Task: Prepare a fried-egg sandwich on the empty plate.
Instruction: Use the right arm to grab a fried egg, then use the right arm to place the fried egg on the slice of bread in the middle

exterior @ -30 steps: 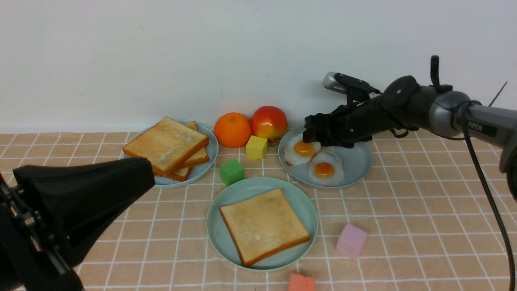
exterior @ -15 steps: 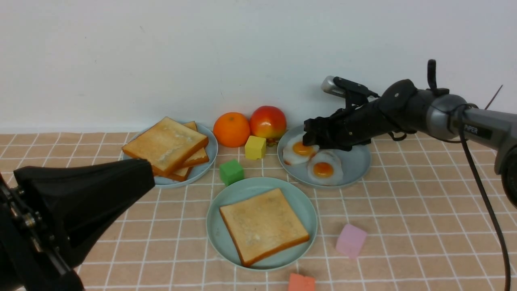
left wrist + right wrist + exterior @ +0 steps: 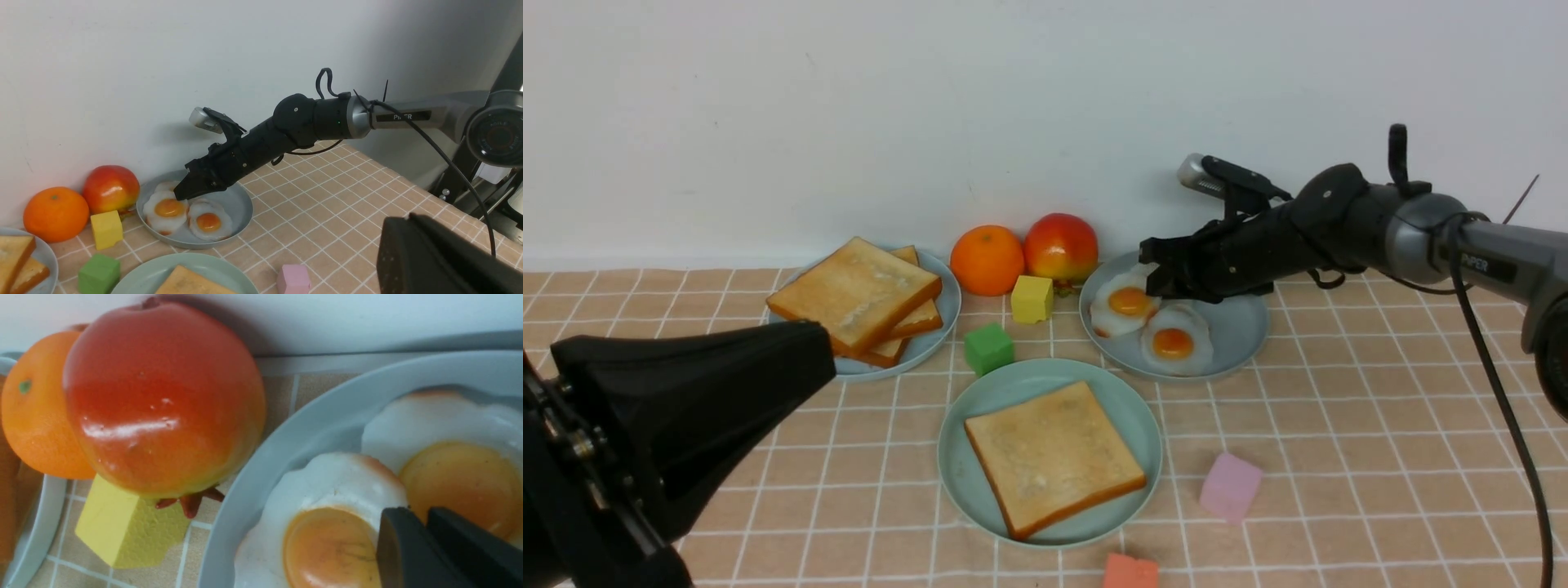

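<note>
**Front view.** Surface: peach tablecloth (image 3: 1339, 441) with a white grid, running back to a plain white wall (image 3: 849, 98).
- Mint-green plate (image 3: 1013, 394), near centre: one toast slice (image 3: 1054, 457) lies flat on it.
- Blue-grey plate (image 3: 925, 345), far left: toast stack (image 3: 854, 292).
- Second blue-grey plate (image 3: 1243, 327), far right: left fried egg (image 3: 1121, 309) and right fried egg (image 3: 1174, 347), side by side.
- By the wall, between the far plates: orange (image 3: 987, 260), apple (image 3: 1061, 247), yellow cube (image 3: 1032, 298).
- Green cube (image 3: 988, 348): just behind the mint-green plate.
- Pink cube (image 3: 1230, 487): right of the mint-green plate.
- Coral cube (image 3: 1130, 572): at the near edge, seen in this view alone.
- Right gripper (image 3: 1156, 282): reaches in low from the right, tip at the far edge of the left fried egg.
- Left gripper (image 3: 817, 359): a black bulk in the near left corner, closed on nothing.

**Left wrist view.** This view shows the right arm (image 3: 310, 122) side-on with its looped cable. At the cloth's right end it also shows a round grey joint housing (image 3: 496, 130) before a dark upright. The gripper tip meets the left fried egg's white.

**Right wrist view.** Close-up only. The fingers (image 3: 400, 547) stand nearly together, a dark slit between them, tips down on the white beside the yolk. Whether the white is pinched cannot be told. Red-brown leaf tips show under the apple.
</note>
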Robot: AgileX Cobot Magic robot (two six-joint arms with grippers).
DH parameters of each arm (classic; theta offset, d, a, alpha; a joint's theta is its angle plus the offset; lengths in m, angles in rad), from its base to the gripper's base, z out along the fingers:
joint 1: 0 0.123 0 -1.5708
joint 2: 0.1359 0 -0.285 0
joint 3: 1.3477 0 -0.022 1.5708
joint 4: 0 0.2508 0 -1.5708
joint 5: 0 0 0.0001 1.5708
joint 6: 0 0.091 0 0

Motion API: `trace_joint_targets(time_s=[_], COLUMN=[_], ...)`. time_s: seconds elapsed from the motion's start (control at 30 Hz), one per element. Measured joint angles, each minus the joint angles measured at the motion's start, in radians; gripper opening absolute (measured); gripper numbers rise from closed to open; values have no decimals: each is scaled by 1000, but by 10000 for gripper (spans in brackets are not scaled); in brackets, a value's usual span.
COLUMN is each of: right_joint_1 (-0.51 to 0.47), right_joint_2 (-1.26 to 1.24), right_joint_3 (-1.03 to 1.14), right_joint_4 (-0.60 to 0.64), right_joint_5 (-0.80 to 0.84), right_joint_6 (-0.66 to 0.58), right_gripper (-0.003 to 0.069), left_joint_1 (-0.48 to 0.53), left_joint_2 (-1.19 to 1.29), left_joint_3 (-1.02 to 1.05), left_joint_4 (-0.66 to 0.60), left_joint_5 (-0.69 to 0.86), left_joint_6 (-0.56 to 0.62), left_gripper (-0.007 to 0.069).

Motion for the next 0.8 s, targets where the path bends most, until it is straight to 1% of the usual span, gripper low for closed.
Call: trace_joint_targets(time_s=[0.33,0.47,0.6,0.63,0.67,0.73,0.8], right_joint_1=[-18,-54,-61,-48,-45,4,60], right_joint_2=[-116,-213,-298,-347,-353,-415,-446], right_joint_3=[3,5,54,113,122,236,333], right_joint_4=[9,7,6,12,13,25,58], right_joint_5=[67,192,304,355,355,392,387], right_joint_6=[-7,-39,-47,-52,-52,-69,-89], right_gripper=[67,67,67,67,67,66,66], left_joint_1=[0,0,0,0,0,0,0], left_joint_2=[0,0,0,0,0,0,0], left_joint_3=[0,0,0,0,0,0,0], left_joint_4=[5,46,71,76,78,80,81], left_joint_5=[22,63,98,118,123,146,165], left_joint_6=[1,1,1,1,1,1,1], left_gripper=[0,4,5,6,6,8,8])
